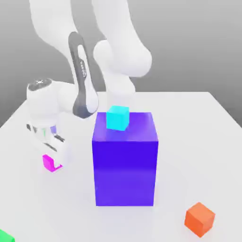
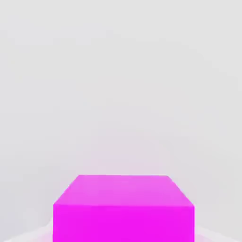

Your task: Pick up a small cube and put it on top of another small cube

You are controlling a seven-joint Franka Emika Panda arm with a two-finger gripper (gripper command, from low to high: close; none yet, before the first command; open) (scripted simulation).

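A: Item one, nearest the camera: a sliver of green at the lower corner on the exterior view's left, kind not determinable. Next to the right?

B: Item two: the small cube, magenta, resting on the white table. In the hand view the small cube sits close below the camera, its top face level. The gripper is down over it, arm bent low on that side; the fingers are open around the small cube, a white pad visible on either side of it.

A: Item three?

B: Big blue-purple block, centre of the table, upright. On its top, toward the rear left edge, a cyan cube. Item four, furthest right and near the front: an orange cube, turned corner-on, well apart from everything else.

A: Hazards, as judged?

B: First, the grip: if the pads hold the small cube low or off-centre, it may twist or slip free on the lift. Second, the route: the tall block stands between the magenta cube and the orange one, so a low carry could strike its side. Third, placement: a target cube offers a small top, so a slight offset or tilt at release would tip the load off, or nudge the cyan cube from its perch.
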